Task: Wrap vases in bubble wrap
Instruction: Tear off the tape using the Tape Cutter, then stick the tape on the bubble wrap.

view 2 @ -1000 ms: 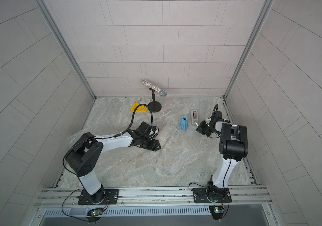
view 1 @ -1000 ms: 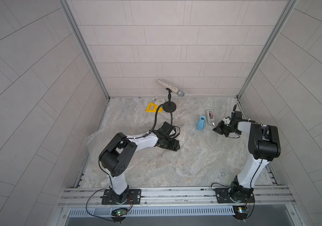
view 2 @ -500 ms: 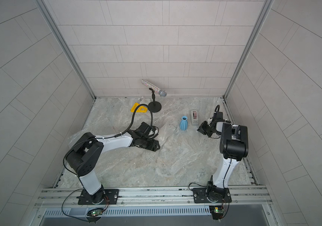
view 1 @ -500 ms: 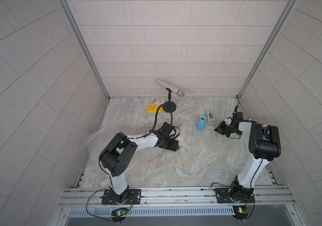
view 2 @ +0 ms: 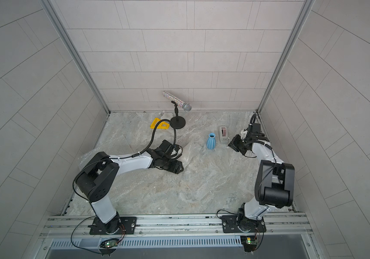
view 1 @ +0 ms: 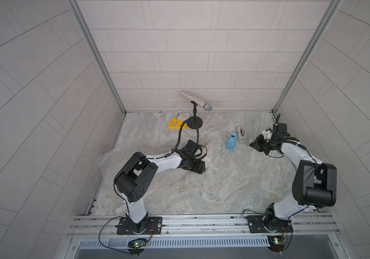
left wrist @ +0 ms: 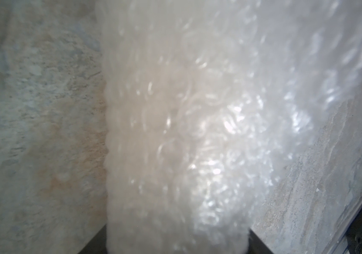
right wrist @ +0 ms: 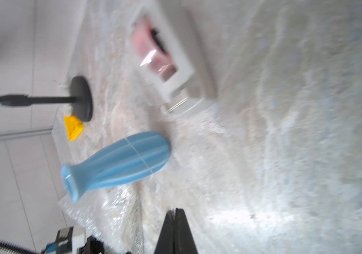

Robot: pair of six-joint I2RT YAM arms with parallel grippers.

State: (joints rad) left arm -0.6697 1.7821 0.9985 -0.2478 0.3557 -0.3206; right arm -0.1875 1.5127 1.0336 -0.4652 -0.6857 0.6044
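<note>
White vase [left wrist: 153, 143]: sheathed in bubble wrap [left wrist: 252, 99], held low over the surface [view 1: 235, 190], left of centre. The left gripper [view 1: 198, 168] has its jaws clamped wide across it. Loose wrap spreads leftward over the surface.
Blue vase [view 1: 231, 141]: upright, bare, right of centre, just beside the tape dispenser [view 1: 242, 134].
Right gripper [right wrist: 175, 214]: jaws pressed together, holding a strip of clear tape, near the dispenser, apart from the blue vase.
Microphone [view 1: 196, 101] on its stand at the back.
</note>
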